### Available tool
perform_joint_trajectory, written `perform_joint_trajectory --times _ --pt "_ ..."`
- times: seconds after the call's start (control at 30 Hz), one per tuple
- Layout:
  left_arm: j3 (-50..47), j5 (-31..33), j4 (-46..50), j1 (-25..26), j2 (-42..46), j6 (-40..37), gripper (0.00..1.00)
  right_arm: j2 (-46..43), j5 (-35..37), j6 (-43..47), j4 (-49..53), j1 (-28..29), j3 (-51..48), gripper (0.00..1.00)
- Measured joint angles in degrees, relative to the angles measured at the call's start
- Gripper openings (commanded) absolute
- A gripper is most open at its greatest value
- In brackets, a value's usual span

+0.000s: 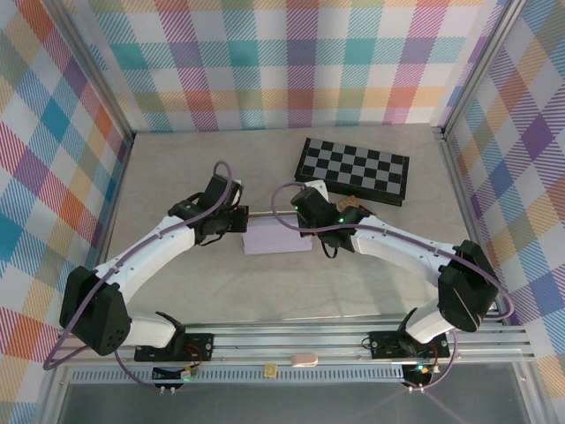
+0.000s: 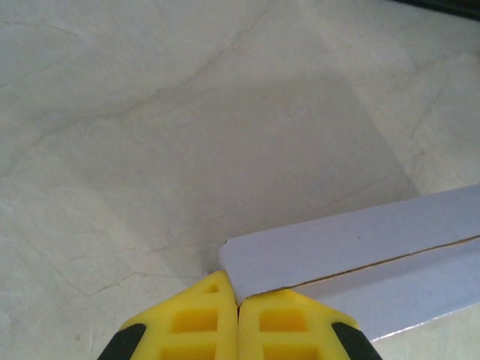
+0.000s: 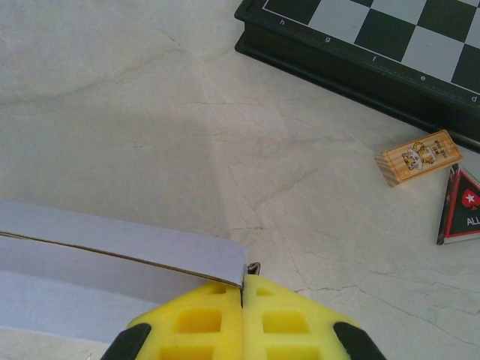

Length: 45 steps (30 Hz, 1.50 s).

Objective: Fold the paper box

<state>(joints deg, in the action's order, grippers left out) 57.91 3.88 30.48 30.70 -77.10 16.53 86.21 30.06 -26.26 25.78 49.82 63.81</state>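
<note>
Pale lavender thin-cardboard paper box (image 1: 278, 240) is held up above the middle of the beige marbled bench (image 1: 177, 177), partly folded and still open, with a seam running along its side. Folding is still under way, with panels left to fold. Left gripper (image 2: 238, 294) and right gripper (image 3: 242, 283) are fully closed, yellow tips butted against opposite ends of the box, pinching its thin cardboard.

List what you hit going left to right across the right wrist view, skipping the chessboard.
paper box → right end effector → tiger-print wooden block → red-and-black triangular piece
</note>
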Motion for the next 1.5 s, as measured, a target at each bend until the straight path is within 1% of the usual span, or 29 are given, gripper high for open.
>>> perform_joint_trajectory --times 0.17,0.3,0.4,0.43,0.57,0.7,0.8,0.93,1.07,1.2,1.33,1.5 --pt "-3.8 4.0 -4.5 2.0 2.3 2.2 0.00 0.0 -0.4 -0.1 0.5 -0.2 0.2 0.00" --pt "-6.3 5.7 -6.7 3.1 4.3 3.5 0.00 0.0 -1.7 -0.9 2.8 -0.4 1.4 0.00" --pt "-7.3 6.8 -7.3 3.9 5.2 4.1 0.00 0.0 -3.4 -2.2 5.5 -0.6 2.9 0.08" --pt "-7.7 7.3 -7.6 4.3 5.6 4.5 0.00 0.0 -4.2 -2.9 6.5 -0.8 3.4 0.12" --pt "-8.8 9.8 -8.2 6.3 6.4 5.7 0.00 0.0 -8.5 -6.5 10.2 -1.1 5.0 0.34" --pt "-9.0 12.2 -8.3 8.3 6.5 6.7 0.00 -0.6 -12.3 -11.0 13.0 -1.6 6.9 0.46" --pt "-9.0 13.4 -8.2 9.1 6.5 7.3 0.00 -2.5 -15.4 -15.4 14.0 -2.6 7.3 0.51" --pt "-9.4 14.3 -8.4 9.7 6.6 8.2 0.00 -6.1 -19.1 -24.0 14.3 -3.9 7.3 0.64" --pt "-9.5 15.1 -8.3 10.2 6.7 8.7 0.00 -9.9 -21.0 -34.6 12.6 -5.4 6.3 0.74" --pt "-9.5 15.4 -8.2 10.5 6.7 9.0 0.00 -13.0 -23.7 -46.3 8.8 -8.0 1.7 0.76" --pt "-9.5 15.5 -8.2 10.6 6.8 9.2 0.00 -13.5 -26.6 -57.9 3.7 -10.1 -4.6 0.76" --pt "-9.5 15.8 -8.0 10.9 6.8 9.2 0.00 -13.1 -29.1 -66.6 -1.9 -11.0 -9.2 0.73"
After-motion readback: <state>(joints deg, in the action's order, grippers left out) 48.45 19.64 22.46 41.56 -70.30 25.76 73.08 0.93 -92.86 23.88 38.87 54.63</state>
